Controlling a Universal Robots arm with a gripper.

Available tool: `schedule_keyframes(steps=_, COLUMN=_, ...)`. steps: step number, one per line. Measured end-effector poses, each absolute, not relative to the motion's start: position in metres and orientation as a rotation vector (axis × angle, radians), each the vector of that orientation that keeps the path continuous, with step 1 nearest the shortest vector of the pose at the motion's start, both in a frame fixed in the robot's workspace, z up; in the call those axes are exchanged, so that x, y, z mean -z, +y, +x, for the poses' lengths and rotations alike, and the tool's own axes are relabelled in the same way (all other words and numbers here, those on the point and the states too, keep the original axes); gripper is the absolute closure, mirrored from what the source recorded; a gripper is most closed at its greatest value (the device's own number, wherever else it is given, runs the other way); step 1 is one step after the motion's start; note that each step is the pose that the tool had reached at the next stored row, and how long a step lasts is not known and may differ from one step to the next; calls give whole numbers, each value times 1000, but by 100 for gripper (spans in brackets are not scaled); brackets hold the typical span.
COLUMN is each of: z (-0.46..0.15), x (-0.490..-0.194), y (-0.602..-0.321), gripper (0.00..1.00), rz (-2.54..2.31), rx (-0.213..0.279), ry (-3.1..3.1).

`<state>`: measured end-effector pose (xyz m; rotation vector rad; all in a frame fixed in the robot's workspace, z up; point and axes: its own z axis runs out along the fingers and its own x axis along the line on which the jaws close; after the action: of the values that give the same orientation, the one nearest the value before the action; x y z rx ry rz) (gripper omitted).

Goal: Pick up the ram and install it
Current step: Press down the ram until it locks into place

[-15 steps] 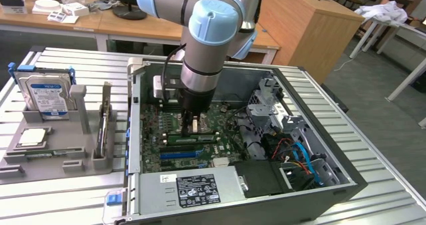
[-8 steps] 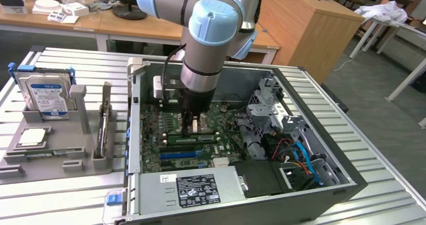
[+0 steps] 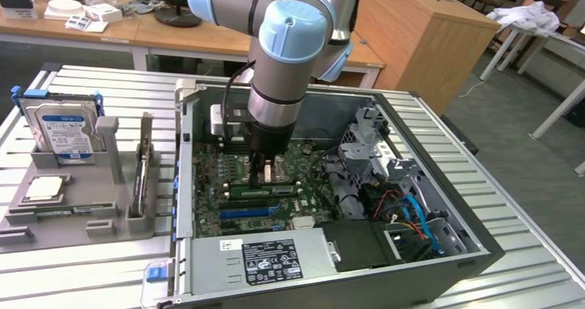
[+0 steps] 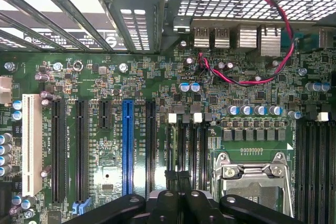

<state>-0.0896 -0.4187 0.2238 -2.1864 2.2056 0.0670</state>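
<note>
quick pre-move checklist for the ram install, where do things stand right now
1. Gripper inside the open computer case, low over the motherboard: ok.
2. Fingers shut: ok.
3. Ram between the fingers: cannot tell; the fingers meet at a thin dark edge.
4. Gripper over the black memory slots beside the CPU socket: ok.
5. Ram fully seated in a slot: cannot tell.
6. Red and black cable away from the slots: ok.
7. Hard drive in its stand outside the case, out of the way: ok.
</note>
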Motion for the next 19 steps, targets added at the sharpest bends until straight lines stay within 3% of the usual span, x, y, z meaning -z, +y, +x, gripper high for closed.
schedule_keyframes(steps=19, z=-90, x=-223, y=-419, gripper=89, rz=-2186, rx=-67, ry=2206)
